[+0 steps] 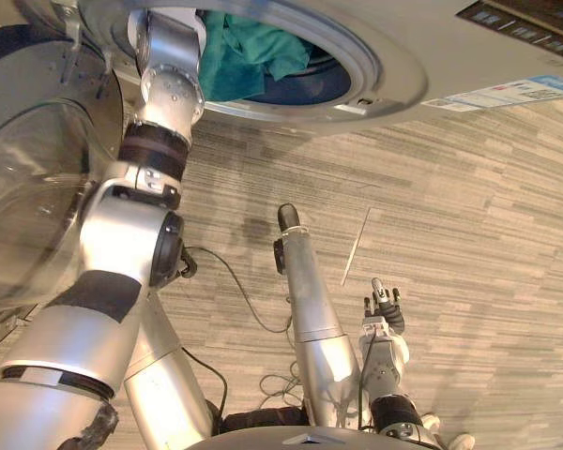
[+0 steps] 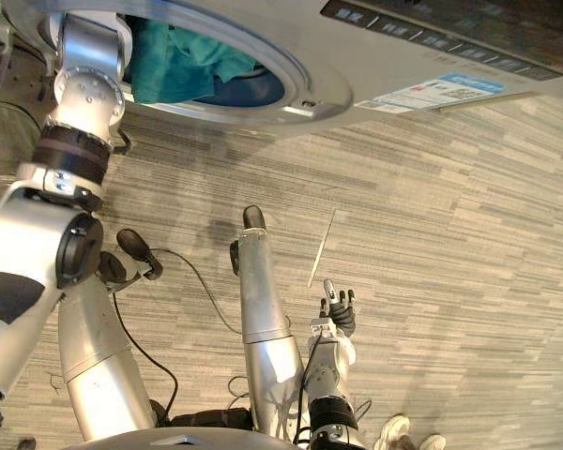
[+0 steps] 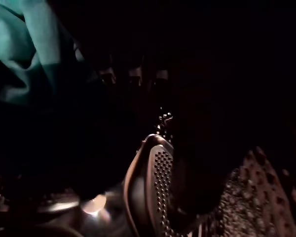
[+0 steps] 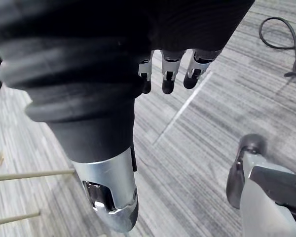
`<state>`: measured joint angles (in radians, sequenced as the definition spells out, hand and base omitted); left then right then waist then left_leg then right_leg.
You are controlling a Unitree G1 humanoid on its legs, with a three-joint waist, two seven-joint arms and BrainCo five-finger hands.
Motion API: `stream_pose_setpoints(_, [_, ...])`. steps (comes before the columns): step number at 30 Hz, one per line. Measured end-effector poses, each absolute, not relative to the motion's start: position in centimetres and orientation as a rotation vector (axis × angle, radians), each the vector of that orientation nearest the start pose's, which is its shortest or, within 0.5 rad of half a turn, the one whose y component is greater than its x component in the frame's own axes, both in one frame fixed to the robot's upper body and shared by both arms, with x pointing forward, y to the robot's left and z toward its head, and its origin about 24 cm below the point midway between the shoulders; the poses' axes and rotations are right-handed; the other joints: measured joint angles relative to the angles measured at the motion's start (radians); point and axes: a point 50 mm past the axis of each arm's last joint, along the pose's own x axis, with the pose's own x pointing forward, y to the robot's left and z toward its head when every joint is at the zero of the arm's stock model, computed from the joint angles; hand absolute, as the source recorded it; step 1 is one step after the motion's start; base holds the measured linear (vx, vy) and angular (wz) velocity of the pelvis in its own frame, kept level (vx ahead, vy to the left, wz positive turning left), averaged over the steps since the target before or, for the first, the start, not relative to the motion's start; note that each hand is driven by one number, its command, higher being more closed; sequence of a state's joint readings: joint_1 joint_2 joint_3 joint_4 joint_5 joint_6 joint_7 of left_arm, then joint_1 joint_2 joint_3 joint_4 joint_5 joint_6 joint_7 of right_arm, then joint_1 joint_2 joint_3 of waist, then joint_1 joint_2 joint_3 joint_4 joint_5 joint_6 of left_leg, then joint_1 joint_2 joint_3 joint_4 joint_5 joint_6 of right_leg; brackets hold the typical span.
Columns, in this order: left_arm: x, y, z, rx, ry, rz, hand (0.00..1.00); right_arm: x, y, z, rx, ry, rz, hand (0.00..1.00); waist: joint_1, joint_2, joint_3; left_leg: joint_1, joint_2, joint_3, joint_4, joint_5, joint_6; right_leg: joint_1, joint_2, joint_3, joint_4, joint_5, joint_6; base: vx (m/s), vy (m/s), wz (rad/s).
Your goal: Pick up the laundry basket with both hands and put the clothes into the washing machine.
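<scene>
Reaching my left hand (image 3: 135, 75) into the washing machine (image 1: 432, 47) | its grip, I cannot tell | teal clothes (image 1: 249, 52) lying inside the opening | right hand (image 1: 385, 328) hanging over the carpet floor (image 1: 469, 234), fingers relaxed apart

Washer rim (image 1: 394, 67) glossy metal; teal cloth (image 1: 249, 45) matt; floor (image 1: 469, 234) ribbed.
</scene>
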<state>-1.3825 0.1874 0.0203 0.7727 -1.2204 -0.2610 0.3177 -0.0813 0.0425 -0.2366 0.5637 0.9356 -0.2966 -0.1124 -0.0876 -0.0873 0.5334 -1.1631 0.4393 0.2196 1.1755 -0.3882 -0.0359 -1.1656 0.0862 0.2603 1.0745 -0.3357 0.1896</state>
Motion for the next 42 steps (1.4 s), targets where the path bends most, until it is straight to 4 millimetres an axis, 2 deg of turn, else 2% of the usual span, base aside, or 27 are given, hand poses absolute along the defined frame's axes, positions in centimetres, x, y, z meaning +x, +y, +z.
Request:
stream_pose_setpoints(3, [39.0, 10.5, 30.1, -1.056, -0.476, -0.077, 0.0, 23.0, -20.4, -5.4, 0.942, 0.149, -0.645, 0.0, 0.001, 0.0, 0.0, 0.049, -0.033, -0.002, -0.048, 0.022, -0.008, 0.043, -0.031, -0.018, -0.009, -0.011, -0.019, 0.04, -0.017, 0.31])
stream_pose_setpoints(5, [37.7, 9.1, 25.6, -0.921, -0.458, -0.028, 0.0, 23.3, -20.1, -4.9, 0.941, 0.131, -0.617, 0.0, 0.011, 0.0, 0.0, 0.103, -0.054, -0.005, -0.09, 0.036, -0.02, 0.091, -0.05, -0.031, -0.017, -0.025, -0.032, 0.07, -0.051, 0.32])
stream_pose_setpoints(6, [37.3, 8.7, 24.4, -0.869, -0.449, -0.016, 0.0, 23.4, -20.1, -4.7, 0.942, 0.125, -0.614, 0.0, 0.016, 0.001, 0.0, 0.121, -0.059, -0.005, -0.1, 0.039, -0.024, 0.107, -0.055, -0.033, -0.018, -0.03, -0.037, 0.08, -0.058, 0.25])
stream_pose_setpoints(7, [36.5, 7.9, 22.0, -0.783, -0.417, 0.002, 0.0, 23.5, -20.2, -4.6, 0.941, 0.118, -0.61, 0.0, 0.026, 0.001, -0.012, 0.15, -0.067, -0.004, -0.119, 0.043, -0.032, 0.128, -0.065, -0.04, -0.019, -0.037, -0.044, 0.06, -0.052, 0.17])
stream_pose_setpoints(10, [34.5, 6.1, 17.0, -0.5, -0.359, 0.021, 0.0, 23.2, -20.2, -4.9, 0.936, 0.132, -0.621, 0.0, 0.039, 0.003, -0.09, 0.161, -0.083, -0.012, -0.153, 0.056, -0.047, 0.133, -0.08, -0.058, -0.018, -0.055, -0.062, 0.08, -0.055, 0.21])
stream_pose_setpoints(12, [33.2, 4.5, 14.0, -0.379, -0.286, -0.028, 0.0, 23.1, -20.3, -5.0, 0.932, 0.134, -0.625, 0.0, 0.057, 0.005, -0.098, 0.208, -0.094, -0.016, -0.177, 0.065, -0.058, 0.171, -0.088, -0.067, -0.012, -0.069, -0.073, 0.08, -0.059, 0.22])
stream_pose_setpoints(15, [31.5, 3.2, 9.4, -0.271, -0.146, -0.103, 0.0, 22.6, -20.5, -5.4, 0.903, 0.154, -0.633, 0.0, 0.07, 0.022, -0.109, 0.273, -0.108, -0.027, -0.206, 0.075, -0.07, 0.231, -0.102, -0.085, -0.004, -0.09, -0.089, 0.05, -0.046, 0.17])
stream_pose_setpoints(17, [30.5, 3.2, 6.5, -0.253, -0.04, -0.13, 0.0, 21.9, -20.8, -5.9, 0.875, 0.177, -0.648, 0.0, 0.079, 0.038, -0.119, 0.319, -0.117, -0.029, -0.228, 0.083, -0.078, 0.273, -0.111, -0.094, -0.002, -0.103, -0.097, 0.04, -0.053, 0.11])
stream_pose_setpoints(20, [30.0, 4.4, 3.5, -0.216, 0.066, -0.127, 0.0, 20.9, -21.2, -7.2, 0.853, 0.241, -0.693, 0.0, 0.089, 0.052, -0.128, 0.399, -0.124, -0.029, -0.264, 0.095, -0.093, 0.342, -0.118, -0.105, -0.007, -0.111, -0.11, 0.01, -0.041, 0.04])
stream_pose_setpoints(23, [29.3, 7.9, 0.2, -0.192, 0.183, 0.011, 0.0, 19.0, -21.1, -9.0, 0.82, 0.34, -0.729, 0.0, 0.089, 0.059, -0.151, 0.52, -0.149, -0.027, -0.363, 0.142, -0.103, 0.453, -0.14, -0.131, -0.058, -0.108, -0.114, -0.01, -0.071, 0.16])
stream_pose_setpoints(24, [28.8, 9.6, -1.3, -0.175, 0.234, 0.092, 0.0, 17.8, -21.0, -10.1, 0.804, 0.401, -0.746, 0.0, 0.092, 0.066, -0.185, 0.561, -0.157, -0.026, -0.426, 0.165, -0.102, 0.493, -0.144, -0.145, -0.102, -0.095, -0.116, 0.0, -0.075, 0.2])
stream_pose_setpoints(25, [28.3, 11.0, -2.3, -0.17, 0.27, 0.156, 0.0, 17.0, -20.8, -10.8, 0.795, 0.447, -0.76, 0.0, 0.094, 0.065, -0.209, 0.598, -0.165, -0.024, -0.484, 0.191, -0.102, 0.526, -0.15, -0.158, -0.142, -0.082, -0.12, 0.04, -0.089, 0.23])
stream_pose_setpoints(26, [27.1, 12.8, -4.1, -0.155, 0.338, 0.234, 0.0, 15.9, -20.8, -11.5, 0.782, 0.487, -0.782, 0.0, 0.099, 0.069, -0.239, 0.656, -0.175, -0.019, -0.569, 0.231, -0.105, 0.576, -0.153, -0.171, -0.202, -0.063, -0.121, 0.06, -0.073, 0.14])
stream_pose_setpoints(27, [26.4, 13.5, -5.1, -0.148, 0.376, 0.272, 0.0, 15.4, -20.7, -11.8, 0.776, 0.511, -0.79, 0.0, 0.105, 0.069, -0.254, 0.686, -0.18, -0.014, -0.617, 0.252, -0.106, 0.602, -0.154, -0.177, -0.236, -0.053, -0.121, 0.08, -0.068, 0.17])
stream_pose_setpoints(29, [23.0, 16.1, -8.7, -0.139, 0.544, 0.397, 0.0, 13.6, -20.6, -13.0, 0.715, 0.604, -0.793, 0.0, 0.119, 0.073, -0.322, 0.818, -0.208, -0.002, -0.863, 0.376, -0.106, 0.701, -0.164, -0.219, -0.378, 0.001, -0.129, 0.12, -0.076, 0.29])
stream_pose_setpoints(31, [21.1, 16.7, -10.3, -0.157, 0.623, 0.446, 0.0, 13.1, -20.6, -13.3, 0.688, 0.632, -0.789, 0.0, 0.119, 0.076, -0.353, 0.864, -0.221, -0.004, -0.962, 0.434, -0.101, 0.734, -0.171, -0.247, -0.422, 0.017, -0.136, 0.1, -0.053, 0.42])
stream_pose_setpoints(32, [19.4, 17.2, -11.4, -0.216, 0.686, 0.506, 0.0, 12.9, -20.6, -13.5, 0.662, 0.656, -0.78, 0.0, 0.121, 0.08, -0.37, 0.895, -0.225, -0.004, -1.021, 0.471, -0.096, 0.766, -0.178, -0.275, -0.451, 0.024, -0.142, 0.07, -0.033, 0.51])
stream_pose_setpoints(34, [17.4, 17.2, -12.7, -0.325, 0.752, 0.561, 0.0, 12.6, -20.8, -13.8, 0.652, 0.682, -0.794, 0.0, 0.125, 0.085, -0.382, 0.921, -0.233, 0.035, -1.035, 0.504, -0.067, 0.822, -0.204, -0.328, -0.485, 0.036, -0.161, 0.04, 0.011, 0.66])
stream_pose_setpoints(35, [16.7, 17.3, -13.0, -0.336, 0.768, 0.572, 0.0, 12.3, -21.0, -13.9, 0.653, 0.689, -0.81, 0.0, 0.125, 0.088, -0.404, 0.922, -0.235, 0.055, -1.03, 0.485, -0.043, 0.837, -0.221, -0.357, -0.503, 0.042, -0.164, 0.04, 0.084, 0.64])
stream_pose_setpoints(36, [16.5, 17.2, -13.1, -0.336, 0.772, 0.561, 0.0, 12.2, -21.0, -14.1, 0.65, 0.7, -0.818, 0.0, 0.128, 0.079, -0.408, 0.905, -0.223, 0.078, -0.908, 0.422, -0.021, 0.857, -0.245, -0.365, -0.513, 0.046, -0.162, 0.07, 0.112, 0.54])
stream_pose_setpoints(37, [16.4, 17.2, -13.2, -0.333, 0.774, 0.555, 0.0, 11.9, -21.3, -14.2, 0.654, 0.7, -0.84, 0.0, 0.13, 0.078, -0.41, 0.89, -0.199, 0.087, -0.698, 0.32, 0.009, 0.896, -0.266, -0.383, -0.526, 0.054, -0.151, 0.07, 0.129, 0.41])
stream_pose_setpoints(38, [16.3, 17.1, -13.1, -0.328, 0.771, 0.548, 0.0, 11.7, -21.4, -14.2, 0.654, 0.702, -0.849, 0.0, 0.132, 0.075, -0.413, 0.889, -0.18, 0.087, -0.611, 0.288, 0.01, 0.908, -0.274, -0.391, -0.53, 0.058, -0.146, 0.04, 0.118, 0.32])
stream_pose_setpoints(39, [16.3, 16.9, -13.1, -0.32, 0.763, 0.537, 0.0, 11.5, -21.7, -14.3, 0.658, 0.7, -0.866, 0.0, 0.135, 0.087, -0.429, 0.89, -0.146, 0.086, -0.513, 0.259, 0.015, 0.919, -0.279, -0.398, -0.531, 0.064, -0.14, 0.02, 0.254, 0.3])
stream_pose_setpoints(40, [17.3, 16.5, -12.5, -0.309, 0.725, 0.498, 0.0, 11.4, -22.0, -14.2, 0.665, 0.695, -0.886, 0.0, 0.13, 0.112, -0.452, 0.869, -0.124, 0.087, -0.461, 0.25, 0.016, 0.919, -0.293, -0.41, -0.527, 0.077, -0.119, 0.0, 0.287, 0.32])
stream_pose_setpoints(41, [17.8, 16.3, -12.1, -0.304, 0.702, 0.481, 0.0, 11.4, -22.2, -14.3, 0.667, 0.697, -0.896, 0.0, 0.123, 0.102, -0.456, 0.865, -0.145, 0.09, -0.467, 0.255, 0.017, 0.917, -0.301, -0.415, -0.536, 0.085, -0.113, -0.05, 0.294, 0.54])
stream_pose_setpoints(42, [18.5, 16.4, -11.5, -0.272, 0.659, 0.453, 0.0, 11.2, -21.5, -14.7, 0.689, 0.736, -0.899, 0.0, 0.11, 0.07, -0.48, 0.875, -0.214, 0.066, -0.567, 0.265, 0.01, 0.917, -0.316, -0.4, -0.601, 0.096, -0.113, -0.08, 0.244, 0.68])
